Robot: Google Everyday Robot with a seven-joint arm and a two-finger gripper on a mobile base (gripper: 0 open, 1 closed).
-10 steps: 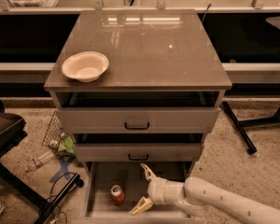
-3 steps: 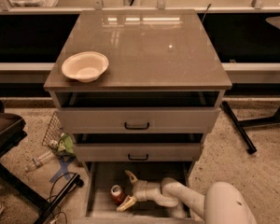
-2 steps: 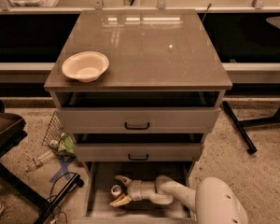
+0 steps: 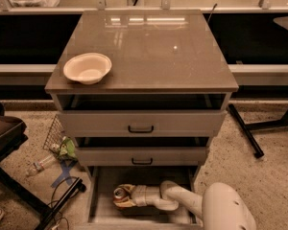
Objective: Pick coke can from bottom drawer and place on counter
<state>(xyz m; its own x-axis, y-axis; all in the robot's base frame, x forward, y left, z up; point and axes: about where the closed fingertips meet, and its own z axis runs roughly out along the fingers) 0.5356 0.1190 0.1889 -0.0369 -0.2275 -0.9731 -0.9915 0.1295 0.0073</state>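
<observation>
Gripper point(image 4: 120, 197) has advanced leftward onto coke can point(image 4: 118, 192): small, red body, silver top; upright, long axis vertical, top facing up; bottom centre-left of frame, inside bottom drawer point(image 4: 145, 176); fingers pinching it.

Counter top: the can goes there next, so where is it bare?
The counter is bare from the bowl at its front-left corner across to the right and back edges. Crowded: the left of the bottom drawer, where the end effector is at the coke can.
</observation>
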